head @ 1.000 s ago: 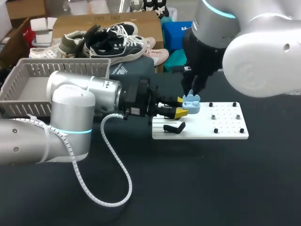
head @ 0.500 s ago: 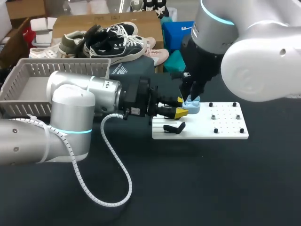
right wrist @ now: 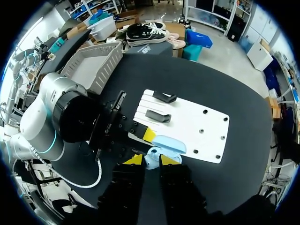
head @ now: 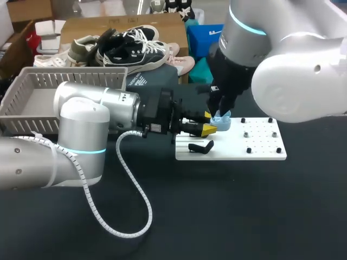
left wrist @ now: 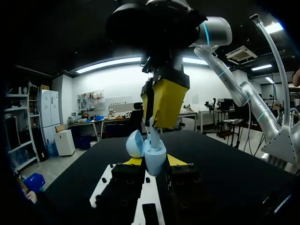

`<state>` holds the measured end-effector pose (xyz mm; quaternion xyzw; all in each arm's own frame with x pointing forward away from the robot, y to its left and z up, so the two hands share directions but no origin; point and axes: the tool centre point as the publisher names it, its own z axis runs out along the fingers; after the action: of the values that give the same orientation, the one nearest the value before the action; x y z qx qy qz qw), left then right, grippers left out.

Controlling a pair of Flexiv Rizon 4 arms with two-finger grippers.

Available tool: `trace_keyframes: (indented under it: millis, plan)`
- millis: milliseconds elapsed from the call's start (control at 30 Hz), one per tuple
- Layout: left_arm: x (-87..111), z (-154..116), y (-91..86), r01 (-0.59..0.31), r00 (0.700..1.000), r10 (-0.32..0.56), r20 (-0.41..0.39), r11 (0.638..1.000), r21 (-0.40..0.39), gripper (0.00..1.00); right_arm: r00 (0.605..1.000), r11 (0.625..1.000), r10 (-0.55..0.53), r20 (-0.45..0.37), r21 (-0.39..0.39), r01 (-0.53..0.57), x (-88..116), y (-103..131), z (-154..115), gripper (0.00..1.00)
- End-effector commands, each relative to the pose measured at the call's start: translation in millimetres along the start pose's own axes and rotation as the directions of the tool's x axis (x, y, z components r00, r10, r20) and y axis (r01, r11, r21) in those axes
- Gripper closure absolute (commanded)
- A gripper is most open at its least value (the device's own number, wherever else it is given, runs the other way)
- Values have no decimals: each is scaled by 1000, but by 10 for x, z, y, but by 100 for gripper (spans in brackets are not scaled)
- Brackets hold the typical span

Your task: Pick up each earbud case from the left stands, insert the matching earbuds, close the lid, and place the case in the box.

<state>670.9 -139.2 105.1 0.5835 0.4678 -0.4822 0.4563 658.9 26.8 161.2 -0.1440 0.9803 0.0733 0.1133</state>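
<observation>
A light-blue earbud case (head: 222,122) with its lid open hangs just above the left end of the white stand board (head: 255,145). My left gripper (head: 207,123) reaches in from the left and is shut on its body. In the left wrist view the case (left wrist: 155,153) sits between the yellow tips, lid (left wrist: 134,143) tipped aside. My right gripper (head: 219,110) comes straight down onto the case, shut on a light-blue earbud (left wrist: 153,135) whose lower end is in the case. In the right wrist view the earbud (right wrist: 151,164) sits between its tips, partly in the case (right wrist: 168,143).
A black stand (head: 200,146) lies on the board's left part, with a second one (right wrist: 164,97) seen from the right wrist. Small black pegs (head: 249,150) dot the board's right half. A grey basket (head: 32,81) stands at the back left.
My right arm has shifted slightly left and down, bringing the earbud closer into the case. My left arm and the case have kept still.
</observation>
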Motion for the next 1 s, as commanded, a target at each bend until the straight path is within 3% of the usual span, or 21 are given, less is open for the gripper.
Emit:
trace_keyframes:
  millis: [33,1000]
  plan:
    - [5,3,-3,-1,1000,1,1,1000,-3,100,1000,1000,2,7,7,-3,12,13,25,100]
    - [5,3,-3,-1,1000,1,1,1000,-3,100,999,1000,15,35,8,-15,35,-18,86,100]
